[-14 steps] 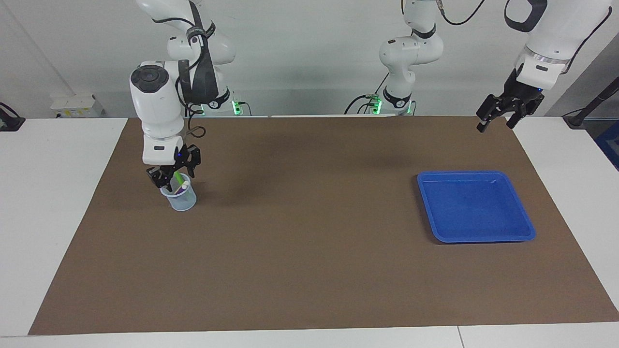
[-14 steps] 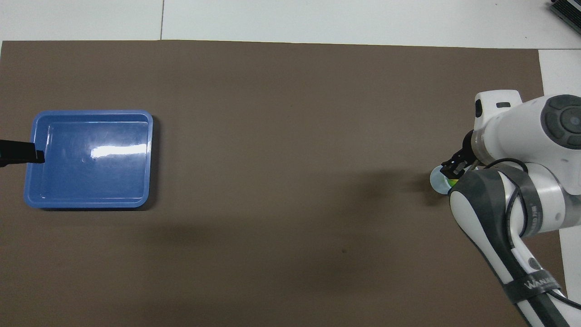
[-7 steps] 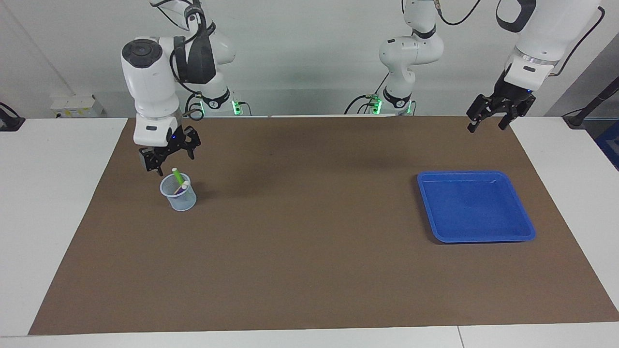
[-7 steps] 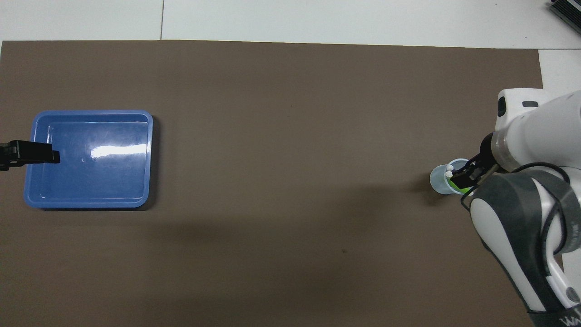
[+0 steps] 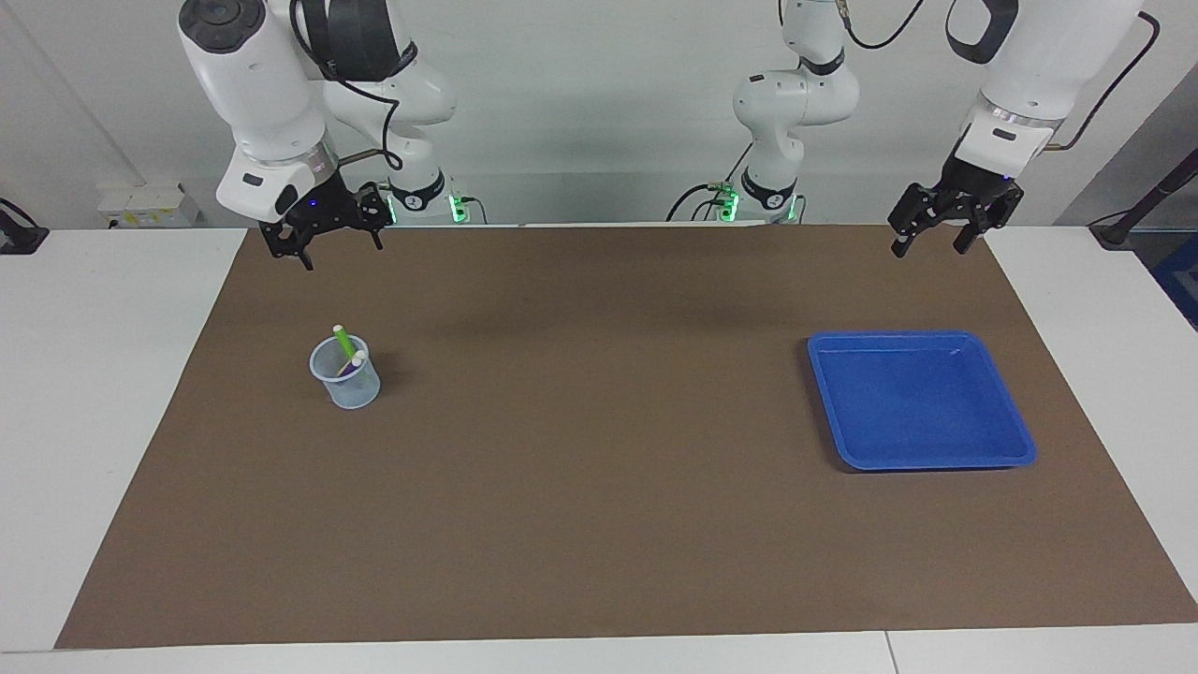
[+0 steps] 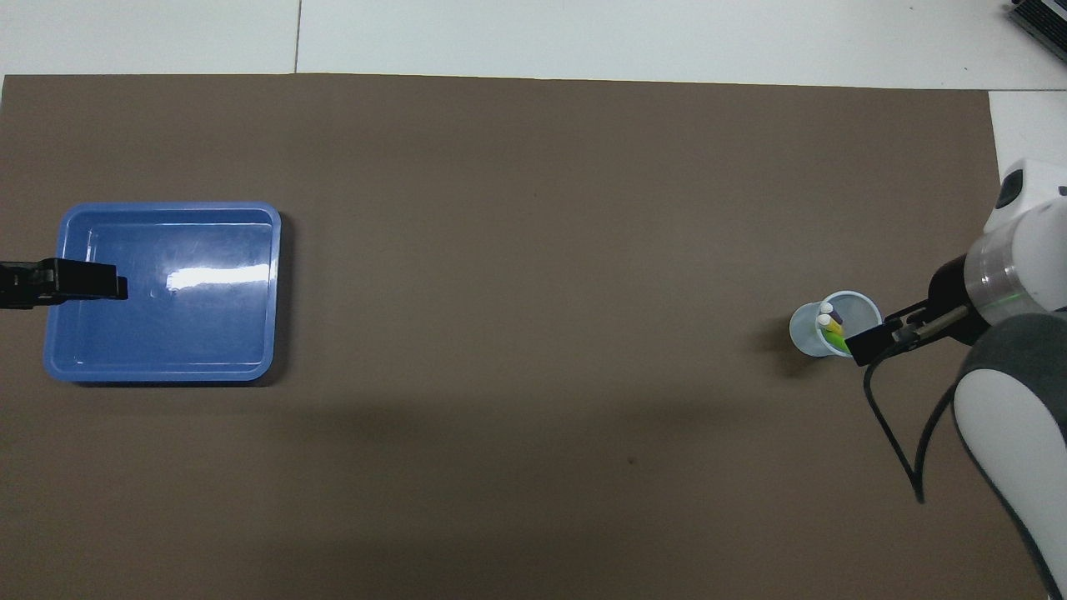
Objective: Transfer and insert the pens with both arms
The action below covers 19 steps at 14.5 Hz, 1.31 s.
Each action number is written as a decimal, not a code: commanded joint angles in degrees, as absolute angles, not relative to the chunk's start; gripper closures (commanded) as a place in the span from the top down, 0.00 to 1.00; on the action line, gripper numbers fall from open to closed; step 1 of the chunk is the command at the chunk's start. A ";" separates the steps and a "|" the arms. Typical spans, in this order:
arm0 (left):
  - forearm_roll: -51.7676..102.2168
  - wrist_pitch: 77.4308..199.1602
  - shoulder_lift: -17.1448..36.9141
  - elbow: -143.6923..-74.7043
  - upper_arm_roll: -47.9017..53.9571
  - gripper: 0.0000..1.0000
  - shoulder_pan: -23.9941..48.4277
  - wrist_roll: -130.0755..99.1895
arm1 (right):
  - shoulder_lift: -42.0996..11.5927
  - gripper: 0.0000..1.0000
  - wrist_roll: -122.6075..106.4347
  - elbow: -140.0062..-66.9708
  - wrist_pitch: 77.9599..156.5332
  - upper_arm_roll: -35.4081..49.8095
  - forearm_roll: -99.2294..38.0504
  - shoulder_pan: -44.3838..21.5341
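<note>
Three pens [image 5: 345,348] stand in one clear cup [image 5: 346,378] toward the right arm's end of the desk [image 5: 599,524]. One blue tray [image 5: 920,400] sits toward the left arm's end. Right gripper [image 5: 328,245] and left gripper [image 5: 929,235] hang raised above the desk, fingers apart, holding nothing.

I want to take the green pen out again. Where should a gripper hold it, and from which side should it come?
Probably by the whitish top end of the green pen, the only part standing clear above the rim of the cup. Come from straight above, tilted to match its lean; the cup wall blocks any side approach.
</note>
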<state>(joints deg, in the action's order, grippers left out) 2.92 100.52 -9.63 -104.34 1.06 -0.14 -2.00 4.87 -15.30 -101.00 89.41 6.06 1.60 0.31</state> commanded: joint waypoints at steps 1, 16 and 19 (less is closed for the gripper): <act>1.85 100.55 -7.04 -101.35 -0.09 1.00 1.67 -2.29 | 4.40 1.00 -12.14 -100.63 90.17 6.51 0.35 0.62; -2.02 93.53 -2.64 -91.06 -5.01 1.00 6.33 -2.72 | 0.44 1.00 -6.94 -95.63 92.72 2.02 0.26 -2.55; -1.93 94.74 -2.72 -91.76 -4.57 1.00 6.42 -2.55 | 0.35 1.00 -6.77 -95.63 93.42 2.11 0.26 -2.55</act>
<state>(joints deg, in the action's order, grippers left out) -0.83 95.92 -3.95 -93.35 -4.39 5.69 -2.48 0.56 -8.00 -95.93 93.31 2.55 1.45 -2.10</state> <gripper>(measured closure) 0.000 0.000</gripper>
